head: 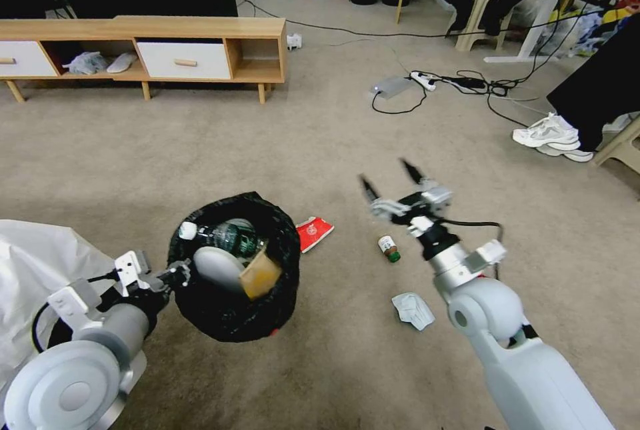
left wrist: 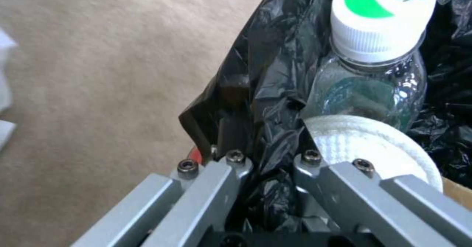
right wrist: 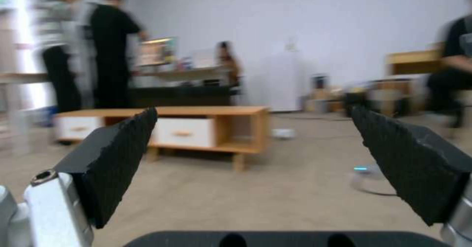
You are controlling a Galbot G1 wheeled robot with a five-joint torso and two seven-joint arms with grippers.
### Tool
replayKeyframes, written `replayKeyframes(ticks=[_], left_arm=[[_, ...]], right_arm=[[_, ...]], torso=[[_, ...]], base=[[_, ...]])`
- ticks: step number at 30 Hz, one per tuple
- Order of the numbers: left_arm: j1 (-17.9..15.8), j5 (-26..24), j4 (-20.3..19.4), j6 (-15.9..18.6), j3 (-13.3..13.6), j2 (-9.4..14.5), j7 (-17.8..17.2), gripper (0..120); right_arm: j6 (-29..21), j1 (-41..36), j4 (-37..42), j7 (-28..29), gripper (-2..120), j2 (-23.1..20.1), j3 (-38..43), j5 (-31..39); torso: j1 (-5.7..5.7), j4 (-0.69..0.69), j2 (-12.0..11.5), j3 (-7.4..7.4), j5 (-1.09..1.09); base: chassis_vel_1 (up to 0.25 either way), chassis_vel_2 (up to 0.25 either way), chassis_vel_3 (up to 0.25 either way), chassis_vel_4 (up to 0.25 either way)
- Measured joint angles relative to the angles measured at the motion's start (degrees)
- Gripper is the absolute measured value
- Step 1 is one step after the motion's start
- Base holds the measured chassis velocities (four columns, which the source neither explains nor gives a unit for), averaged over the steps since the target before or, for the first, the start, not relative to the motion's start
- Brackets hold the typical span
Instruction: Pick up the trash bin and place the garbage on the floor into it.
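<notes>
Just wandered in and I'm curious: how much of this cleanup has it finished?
Partly done. The trash bin, gripped at its rim by the left gripper, already holds a bottle, a brown box and more. The right gripper hangs open and empty. A red carton, small bottle and tissue remain on the floor.

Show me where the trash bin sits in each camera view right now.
Head view: trash bin lower centre-left, rim pinched by the left gripper.
Left wrist view: trash bin clamped in that gripper, white-capped bottle inside.
Right wrist view: aimed away, past the open right gripper at the wooden cabinet.
Shared: bottle for head and left wrist; cabinet for head and right wrist.
</notes>
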Motion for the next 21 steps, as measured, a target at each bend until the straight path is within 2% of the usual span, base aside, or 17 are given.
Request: replayKeyframes(ticks=[5, 14, 21], left_arm=[[0.41, 1.97, 0.17, -1.54, -2.34, -1.38, -1.21, 4], [0.66, 3.32, 0.52, -2.5, -5.87, -1.76, -1.45, 4], [1.03, 3.62, 0.51, -2.5, -6.12, -2.29, -1.2, 4]], right_arm=[[1.27, -4.79, 2.09, 1.21, 100, 3.53, 8.44, -3.94], [2.96, -10.39, 5.02, 1.21, 100, 6.94, 18.69, -4.3], [5.02, -12.35, 5.13, 0.9, 100, 7.14, 21.29, -3.57]], torso=[[0.0, 0.0, 0.0, 0.0, 0.0], [0.0, -0.01, 0.0, 0.0, 0.0], [0.0, 0.0, 0.0, -0.01, -0.01]], base=[[0.0, 0.0, 0.0, 0.0], [0.0, 0.0, 0.0, 0.0], [0.0, 0.0, 0.0, 0.0]])
